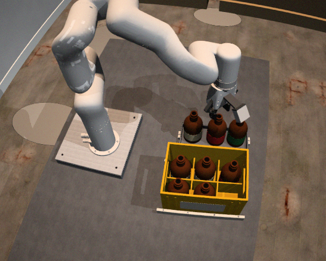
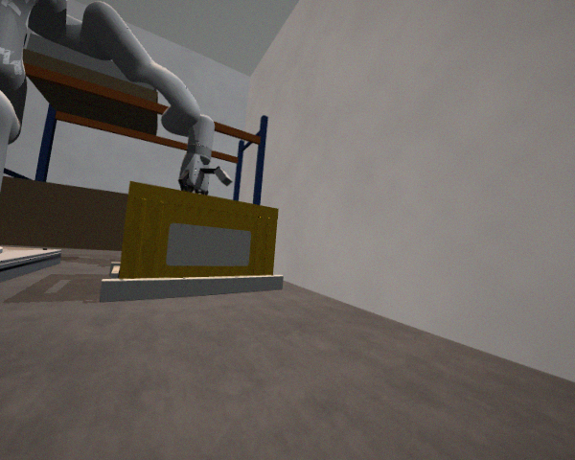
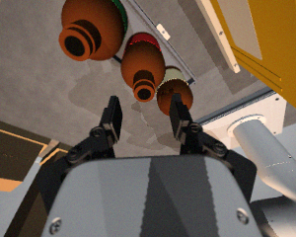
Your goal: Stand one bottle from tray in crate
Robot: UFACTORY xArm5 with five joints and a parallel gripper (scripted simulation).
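Three brown bottles stand in a row on the tray [image 1: 247,140] [image 3: 163,31] behind the crate: a white-labelled one [image 1: 192,126] [image 3: 175,94], a red-labelled one [image 1: 217,129] [image 3: 143,64] and a green-labelled one [image 1: 237,130] [image 3: 89,25]. My gripper [image 1: 213,112] [image 2: 194,185] [image 3: 145,104] is open and empty. It hangs just above the neck of the red-labelled bottle, its fingers to either side of the cap without touching. The yellow crate [image 1: 202,203] [image 2: 198,218] [image 3: 281,44] holds several bottles; its front right cell [image 1: 230,191] is empty. In the exterior view the crate hides the tray bottles.
The arm's base plate [image 1: 81,151] lies to the left of the crate. A white strip [image 1: 199,213] [image 2: 189,287] runs along the crate's front. A large wall stands at the right in the exterior view, and blue shelving stands behind the crate.
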